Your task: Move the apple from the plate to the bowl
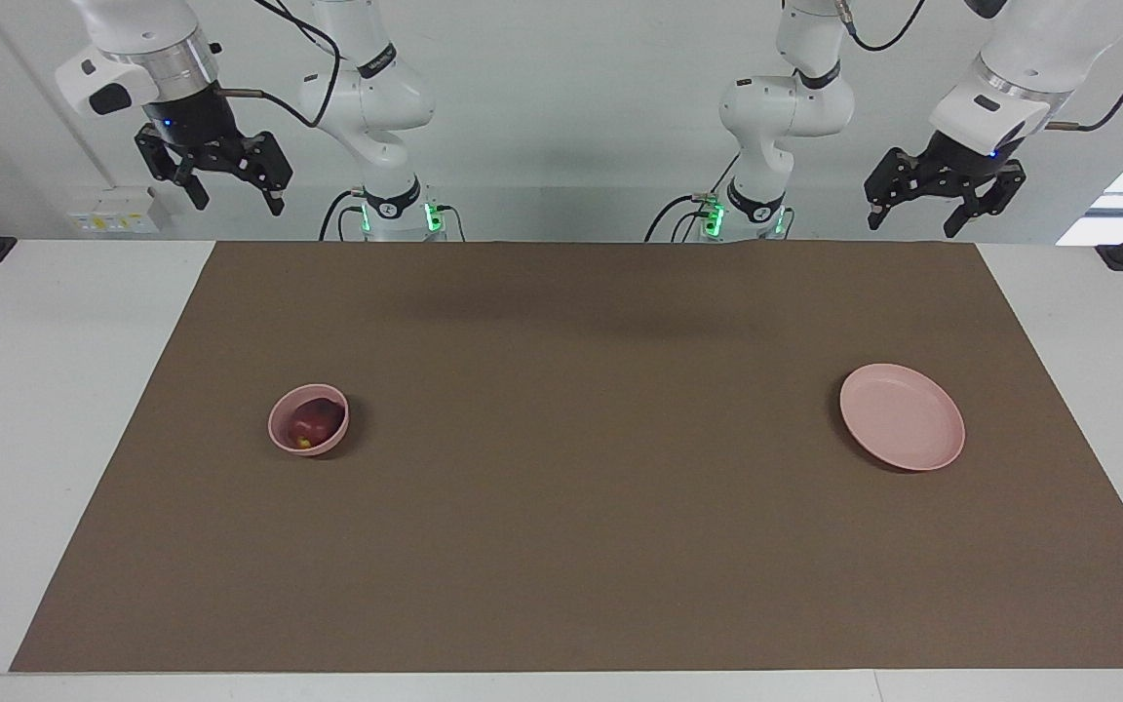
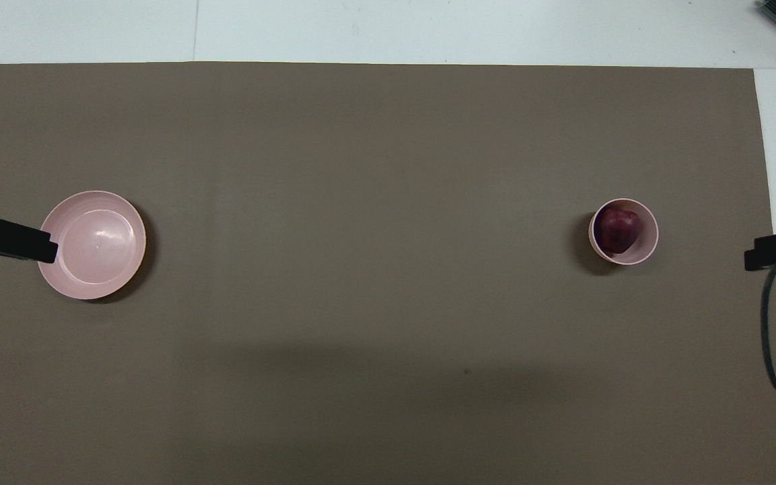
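The small dark red apple (image 1: pixel 307 425) (image 2: pixel 616 229) lies inside the deep pink bowl (image 1: pixel 279 435) (image 2: pixel 651 240), toward the right arm's end of the brown mat. The flat pink plate (image 1: pixel 902 416) (image 2: pixel 95 244) sits bare toward the left arm's end. My left gripper (image 1: pixel 912 224) hangs open and holds nothing, high over the plate's end of the mat, well above the plate. My right gripper (image 1: pixel 237 204) is also open and holds nothing, raised high above the table at its own end, away from the bowl.
A brown mat (image 1: pixel 581 507) covers most of the white table (image 1: pixel 55 409). A black cable (image 2: pixel 772 337) loops down at the right arm's end in the overhead view. Both arm bases (image 1: pixel 396 210) stand at the table's edge.
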You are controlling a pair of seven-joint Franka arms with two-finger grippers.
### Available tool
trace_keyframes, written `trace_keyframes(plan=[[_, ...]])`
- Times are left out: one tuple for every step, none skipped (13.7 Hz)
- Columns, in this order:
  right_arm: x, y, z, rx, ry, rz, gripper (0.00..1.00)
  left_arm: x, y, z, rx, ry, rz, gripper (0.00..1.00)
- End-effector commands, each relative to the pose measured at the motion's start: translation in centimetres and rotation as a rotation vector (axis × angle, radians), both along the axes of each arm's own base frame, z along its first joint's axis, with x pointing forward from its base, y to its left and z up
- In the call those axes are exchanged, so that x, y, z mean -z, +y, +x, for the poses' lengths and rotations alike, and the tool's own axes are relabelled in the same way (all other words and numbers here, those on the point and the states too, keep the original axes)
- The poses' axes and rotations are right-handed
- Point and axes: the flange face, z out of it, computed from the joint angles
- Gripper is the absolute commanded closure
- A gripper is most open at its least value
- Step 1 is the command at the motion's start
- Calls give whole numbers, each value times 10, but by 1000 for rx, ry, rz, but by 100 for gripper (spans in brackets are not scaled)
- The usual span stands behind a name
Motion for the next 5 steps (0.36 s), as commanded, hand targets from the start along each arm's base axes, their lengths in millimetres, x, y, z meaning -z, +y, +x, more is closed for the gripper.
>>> trace_keyframes(plan=[[-3,-1,-4,-6,-15,-3,0,-2,2,-5,-3,5,-5,0],[-3,-1,-4,-8,-15,-1,0,-3,1,-5,-4,-1,-5,0],[-3,0,-4,-8,-15,2,0,-3,0,-5,2,-1,-5,0],[-3,-1,-4,-8,-12,5,0,-3,0,-5,0,-1,-5,0],[-4,-2,-4,-4,-15,7,0,-3,0,-5,3,-1,-5,0]])
